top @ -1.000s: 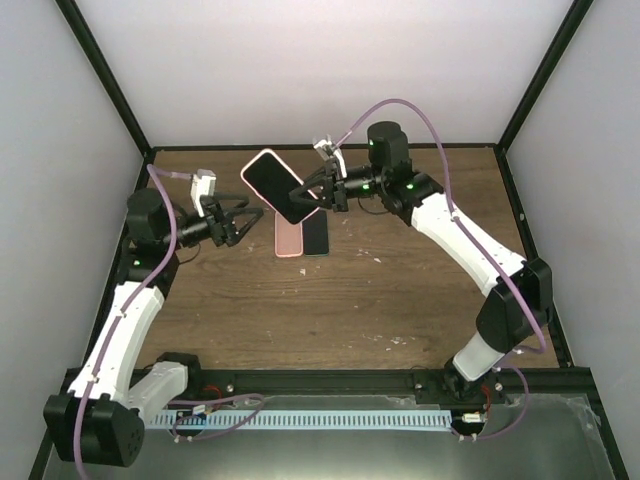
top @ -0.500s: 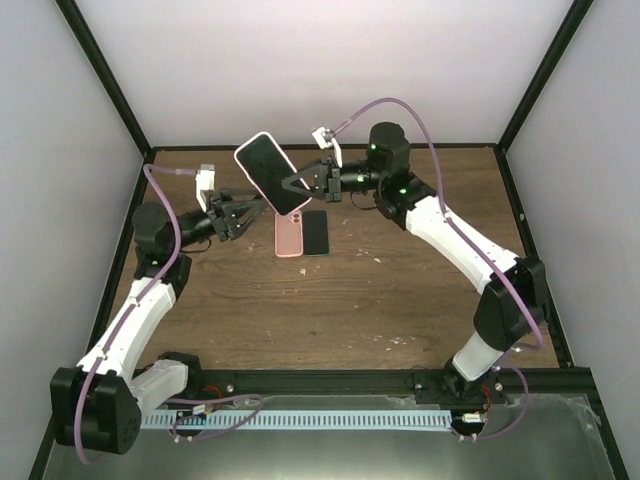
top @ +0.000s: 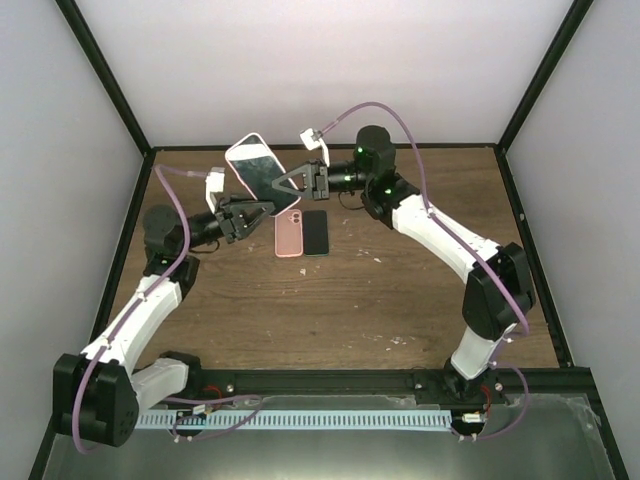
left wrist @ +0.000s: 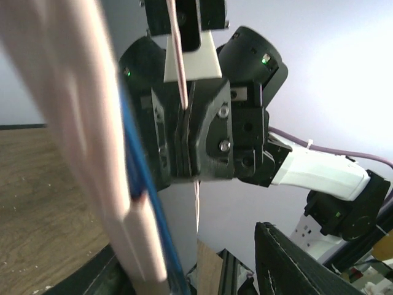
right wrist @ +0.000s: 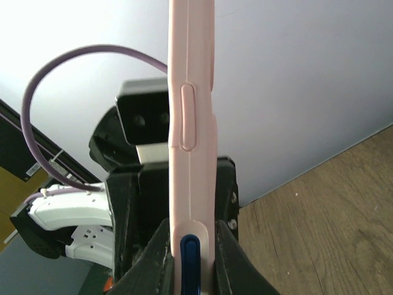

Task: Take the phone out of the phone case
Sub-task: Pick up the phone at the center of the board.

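A phone in a pink case (top: 255, 168) is held up in the air, screen towards the top camera. My right gripper (top: 292, 182) is shut on its right end. In the right wrist view the case (right wrist: 191, 123) stands edge-on between my fingers (right wrist: 153, 258), and a blue part of the phone (right wrist: 190, 261) shows in a cut-out. My left gripper (top: 247, 211) is open at the phone's lower left edge. In the left wrist view the blurred pink case (left wrist: 80, 123) with a blue edge lies by the left jaw, and the right finger (left wrist: 295, 264) stands well apart.
A second pink case or phone (top: 289, 235) and a black phone (top: 316, 233) lie side by side on the wooden table (top: 350, 300), just below the held phone. Black frame posts and white walls border the table.
My right gripper has carried the cased phone left and up. My left gripper has moved right and up until its open jaws reach the phone's lower edge.
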